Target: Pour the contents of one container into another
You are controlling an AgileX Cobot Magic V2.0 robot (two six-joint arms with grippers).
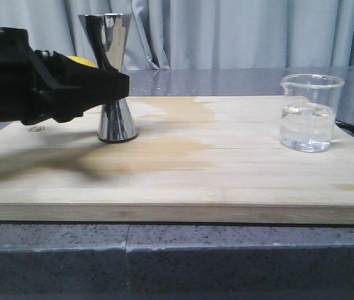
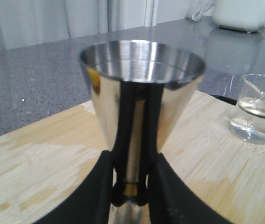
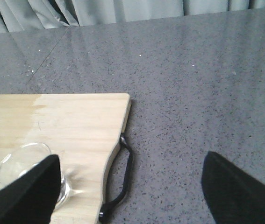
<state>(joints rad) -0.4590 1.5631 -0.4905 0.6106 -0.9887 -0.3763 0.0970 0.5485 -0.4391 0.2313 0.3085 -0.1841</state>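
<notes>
Jigger (image 2: 141,93) waist pinched by left tool (image 2: 131,186).

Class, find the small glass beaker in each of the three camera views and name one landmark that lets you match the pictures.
Front view: the beaker stands at the right of the wooden board, part-filled with clear liquid.
Left wrist view: at the right edge, beyond the steel jigger.
Right wrist view: low at the left, partly behind a right claw finger.
Shared landmark: the wooden board.
</notes>
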